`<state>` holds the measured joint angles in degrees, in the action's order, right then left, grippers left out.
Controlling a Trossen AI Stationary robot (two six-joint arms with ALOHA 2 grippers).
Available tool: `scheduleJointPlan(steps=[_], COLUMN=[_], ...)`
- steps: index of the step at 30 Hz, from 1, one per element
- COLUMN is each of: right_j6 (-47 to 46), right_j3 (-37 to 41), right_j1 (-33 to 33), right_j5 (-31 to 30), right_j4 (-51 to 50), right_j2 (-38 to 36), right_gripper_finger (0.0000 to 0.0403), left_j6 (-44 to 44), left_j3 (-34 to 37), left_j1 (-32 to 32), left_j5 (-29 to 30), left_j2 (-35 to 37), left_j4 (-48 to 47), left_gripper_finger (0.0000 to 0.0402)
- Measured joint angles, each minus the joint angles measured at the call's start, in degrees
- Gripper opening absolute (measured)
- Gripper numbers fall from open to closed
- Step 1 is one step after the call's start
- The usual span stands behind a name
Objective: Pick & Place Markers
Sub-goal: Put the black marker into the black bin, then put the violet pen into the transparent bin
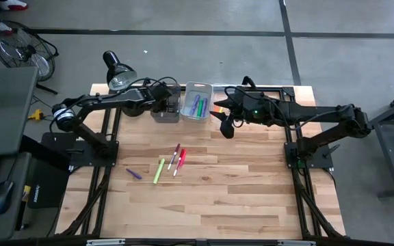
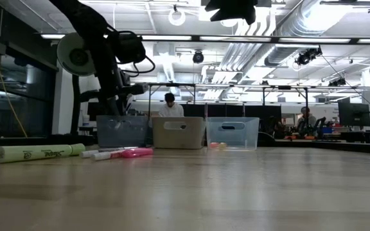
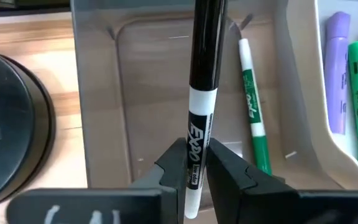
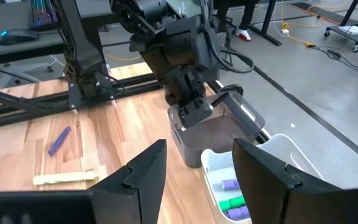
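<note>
Left gripper (image 3: 196, 171): I had it over the grey bin (image 3: 104, 112) at the table's far edge, fingers clamped on a black-and-white marker (image 3: 202, 99).
Held marker: it stood above the bin floor, its body running out ahead of the fingers; beside it a green marker (image 3: 252, 106) already lay in the bin.
Right gripper (image 4: 194, 168): it hung near the clear bin (image 1: 198, 87), jaws parted, holding nothing that I could see.
Clear bin contents: purple and green markers (image 1: 197, 106) lay inside.
Loose markers: a lime marker (image 1: 158, 170), red and pink ones (image 1: 178, 158) and a purple one (image 1: 133, 173) lay mid-table, well apart from the bins.
Risk, drop: I judged that a release with the marker tilted could send it against the bin wall and out onto the table.
Risk, grip: the fingers held near one end, so the long free end could swing or slip if I moved sharply.
Risk, arms: both grippers worked close at neighbouring bins; a careless sweep could bring them into contact or shove a bin.
Surface: pale wood planks (image 1: 211, 198), bins in a row at the far edge, a black desk lamp (image 1: 118, 71) at the left corner.
Room: grey concrete floor, a fan and a desk to the left; the low view showed a lit workshop with people seated at benches behind the bins.
</note>
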<state>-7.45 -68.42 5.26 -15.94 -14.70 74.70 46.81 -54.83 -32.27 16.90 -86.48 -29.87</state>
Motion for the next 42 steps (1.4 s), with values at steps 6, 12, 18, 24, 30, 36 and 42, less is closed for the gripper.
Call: scheduleJointPlan(steps=[6,12,18,24,30,36,42], right_j6=[0.0,0.2,0.2,0.2,0.2,0.2,0.4], right_j3=[0.0,0.0,0.0,0.0,0.0,0.0,0.0], right_j1=[0.0,0.0,0.0,0.0,0.0,0.0,0.0], right_j5=[0.0,0.0,0.0,0.0,0.0,0.0,0.0], right_j4=[-0.1,-0.1,-0.1,-0.1,-0.1,-0.5,-0.7], right_j2=[0.0,0.0,0.0,0.0,0.0,0.0,0.0], right_gripper_finger=[0.0174,0.0173,0.0172,0.0173,0.0174,0.0173,0.0172], left_j6=[0.0,-0.3,-0.4,-0.6,-1.6,-1.5,-1.7], left_j3=[0.0,0.0,0.0,0.0,0.0,0.0,0.0], left_j1=[0.0,0.0,0.0,0.0,0.0,0.0,0.0], left_j5=[0.6,0.6,0.2,-0.7,-1.1,-1.5,-2.7], left_j2=[0.0,0.0,0.0,0.0,0.0,0.0,0.0], left_j4=[0.0,0.0,0.2,-0.1,-0.5,-0.5,-0.4], left_gripper_finger=[0.0048,0.0048,0.0048,0.0048,0.0051,0.0084,0.0108])
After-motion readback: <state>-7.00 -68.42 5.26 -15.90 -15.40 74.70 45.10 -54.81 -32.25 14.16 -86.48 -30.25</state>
